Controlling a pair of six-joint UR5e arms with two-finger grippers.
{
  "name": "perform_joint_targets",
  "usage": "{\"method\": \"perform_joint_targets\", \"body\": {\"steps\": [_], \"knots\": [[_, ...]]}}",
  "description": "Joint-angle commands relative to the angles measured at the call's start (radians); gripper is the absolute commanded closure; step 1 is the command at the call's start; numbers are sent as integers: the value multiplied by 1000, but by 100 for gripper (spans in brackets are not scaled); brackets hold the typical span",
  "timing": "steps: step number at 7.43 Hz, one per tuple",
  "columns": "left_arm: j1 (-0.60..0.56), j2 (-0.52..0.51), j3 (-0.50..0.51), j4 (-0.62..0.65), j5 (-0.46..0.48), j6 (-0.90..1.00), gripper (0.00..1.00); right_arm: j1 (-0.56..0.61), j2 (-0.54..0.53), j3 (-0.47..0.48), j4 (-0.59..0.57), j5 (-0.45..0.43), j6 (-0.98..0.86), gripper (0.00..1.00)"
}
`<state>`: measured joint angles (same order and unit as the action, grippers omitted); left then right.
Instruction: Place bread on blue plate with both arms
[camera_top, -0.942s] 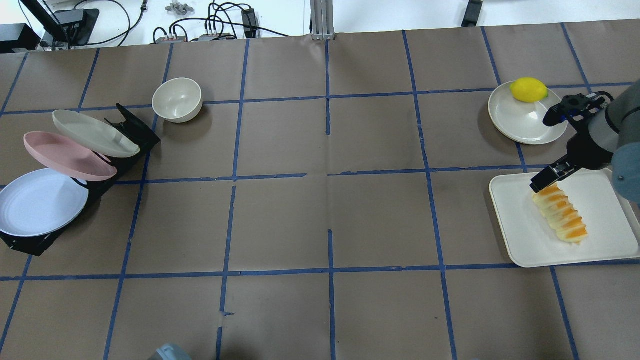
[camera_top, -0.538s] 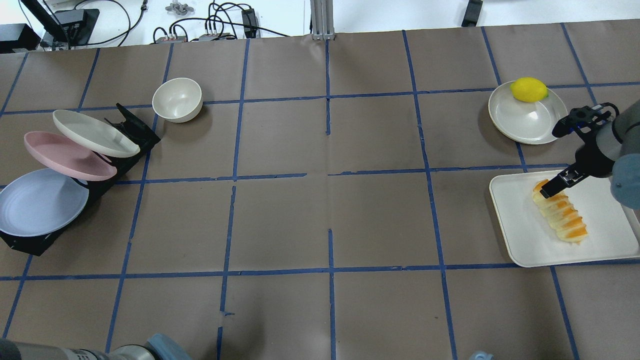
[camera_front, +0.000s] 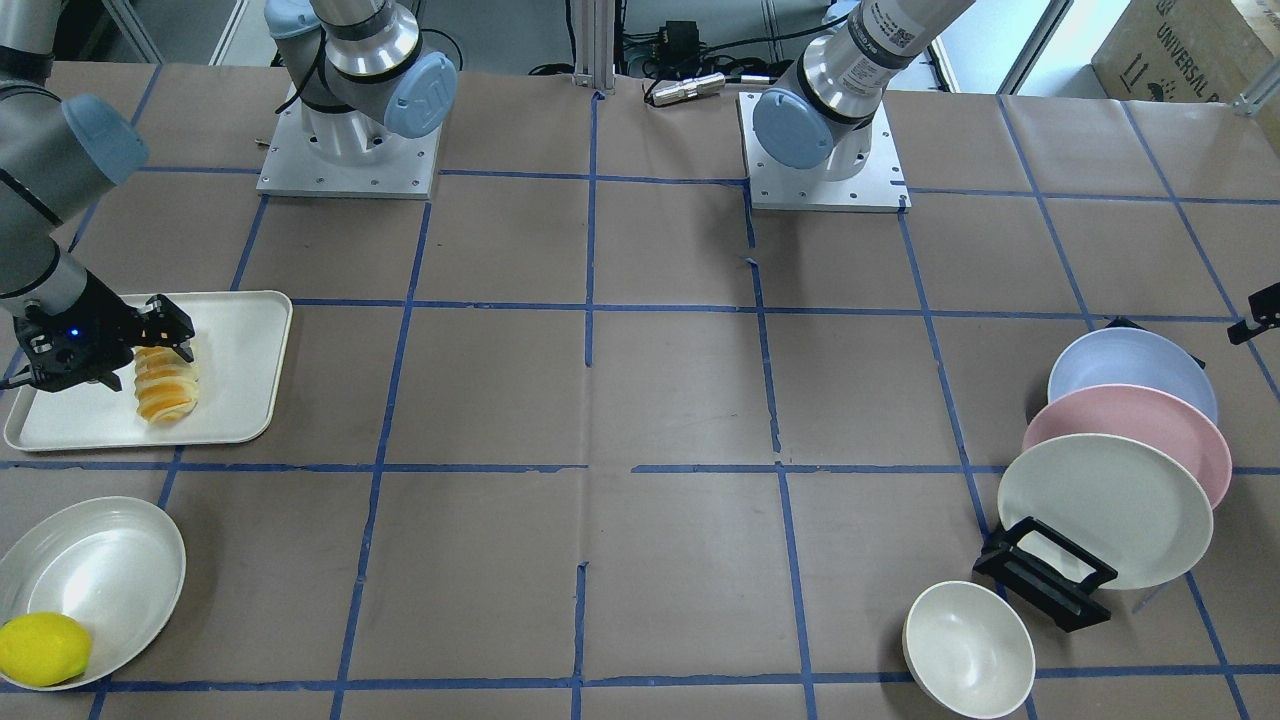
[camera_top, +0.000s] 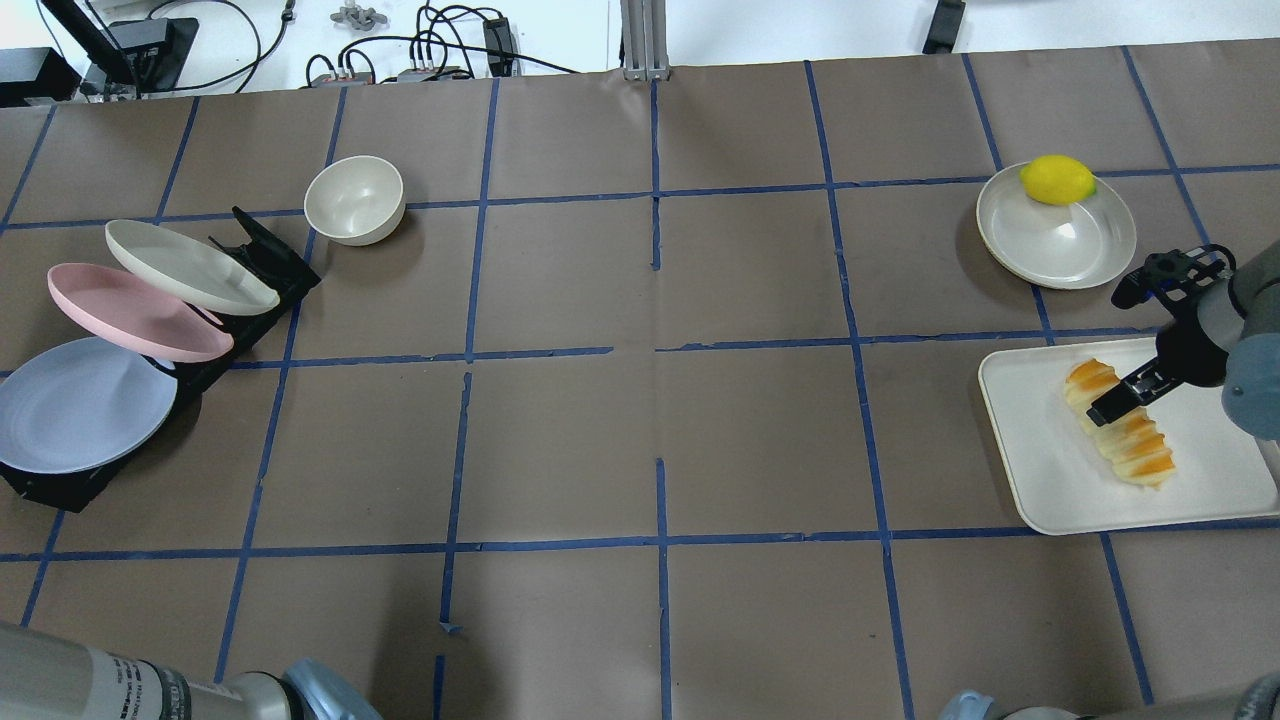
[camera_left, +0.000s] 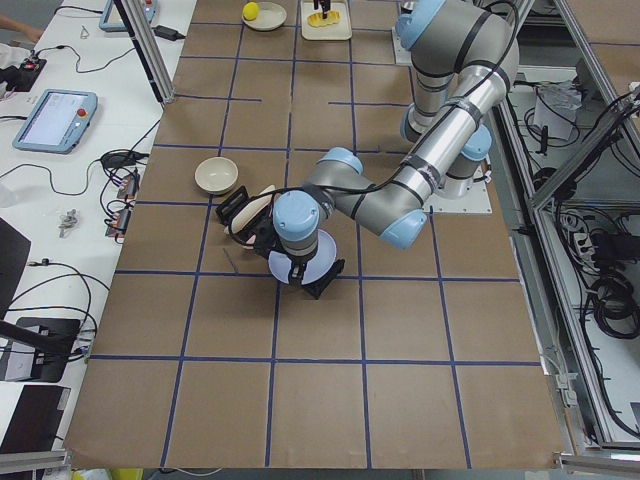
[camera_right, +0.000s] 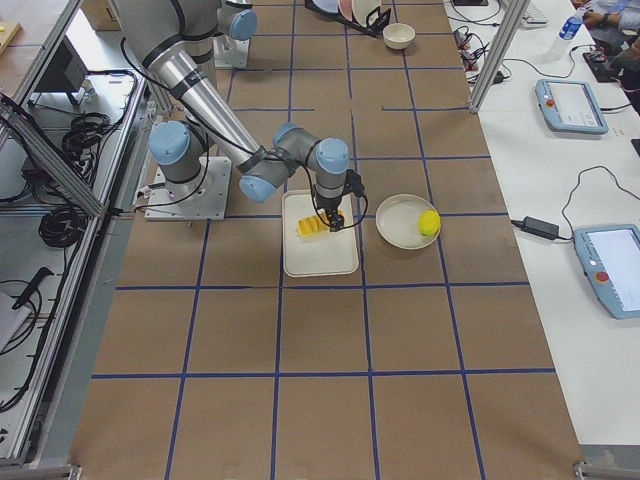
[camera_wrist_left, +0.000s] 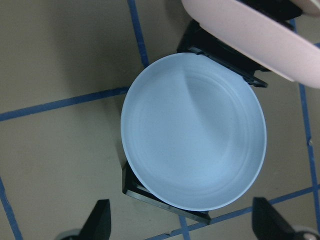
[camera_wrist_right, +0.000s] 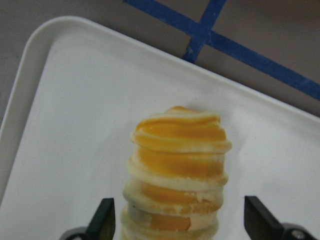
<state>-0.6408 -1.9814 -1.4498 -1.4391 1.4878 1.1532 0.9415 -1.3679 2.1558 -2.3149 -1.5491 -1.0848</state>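
The striped orange and cream bread (camera_top: 1142, 452) lies on a white tray (camera_top: 1040, 480) at the right. My right gripper (camera_top: 1118, 404) is open and straddles the bread's middle; in the right wrist view (camera_wrist_right: 182, 220) a fingertip stands on each side of the bread (camera_wrist_right: 177, 165), and neither one visibly touches it. The blue plate (camera_top: 70, 405) leans in a black rack at the far left. My left gripper (camera_wrist_left: 185, 225) is open and empty, hovering just before the blue plate (camera_wrist_left: 195, 135). In the front-facing view the bread (camera_front: 165, 392) and blue plate (camera_front: 1130, 362) are at opposite ends.
A pink plate (camera_top: 135, 310) and a cream plate (camera_top: 190, 265) lean in the same rack behind the blue one. A cream bowl (camera_top: 354, 200) stands nearby. A lemon (camera_top: 1058, 180) sits on a cream plate (camera_top: 1060, 245) beyond the tray.
My right gripper has moved from the bread's far end to over its middle. My left arm has come into the overhead view at the bottom left.
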Motion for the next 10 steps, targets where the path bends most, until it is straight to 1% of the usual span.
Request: {"method": "perform_joint_targets", "body": {"steps": [1,2,3,4,5,6,7,8,9,10], "knots": [[-2,-71,-1,43,0,3,1,-15,-3,42,-37,-73,19,62],[-7,-107,2,52,0,3,2,-15,-11,35,-26,-121,25,87],[-10,-135,0,75,-1,3,5,-15,-28,26,15,-137,25,95],[-11,-140,0,75,-1,5,9,-7,-51,-3,88,-135,84,96],[-11,-149,-10,75,-1,3,12,15,-74,-70,217,-128,168,96],[-14,-163,-1,75,-1,8,31,73,-101,-152,355,-123,274,96],[-19,-168,-1,75,-1,8,51,167,-146,-237,497,-112,392,96],[-20,-168,-7,75,-3,10,70,254,-202,-316,588,-108,505,93],[-20,-166,-3,74,-3,10,89,302,-244,-368,676,-70,581,93],[-23,-166,0,74,-4,7,96,334,-267,-443,774,-30,653,93]]}}
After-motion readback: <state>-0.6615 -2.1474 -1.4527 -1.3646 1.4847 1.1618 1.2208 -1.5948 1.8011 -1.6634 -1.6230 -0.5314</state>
